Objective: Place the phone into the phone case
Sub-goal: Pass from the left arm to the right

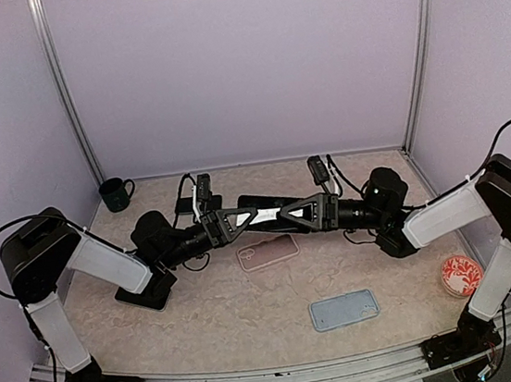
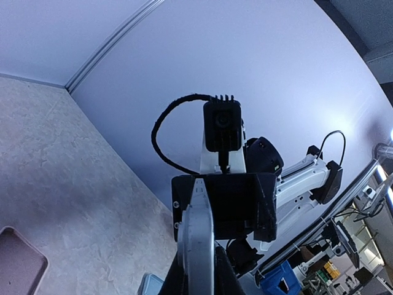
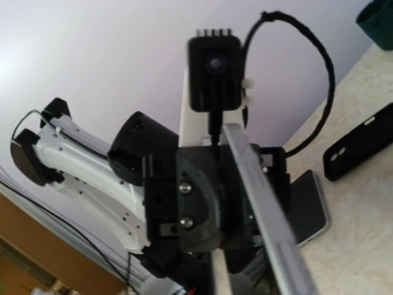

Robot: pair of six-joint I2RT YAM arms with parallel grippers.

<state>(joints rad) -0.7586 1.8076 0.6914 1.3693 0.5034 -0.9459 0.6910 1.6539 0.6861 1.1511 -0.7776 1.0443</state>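
While the left gripper (image 1: 251, 218) clamps the phone (image 1: 265, 215) mid-air above the pink case (image 1: 268, 252), the right gripper (image 1: 282, 214) meets its other end; grip there unclear.

Pink case (image 1: 268, 252), pale-blue case (image 1: 344, 310), red-patterned dish (image 1: 462, 274)

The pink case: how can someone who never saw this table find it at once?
Look at the table centre, where the two grippers meet. The pink case lies flat just below them. Unlike the blue case nearer the front edge, it is pale pink.
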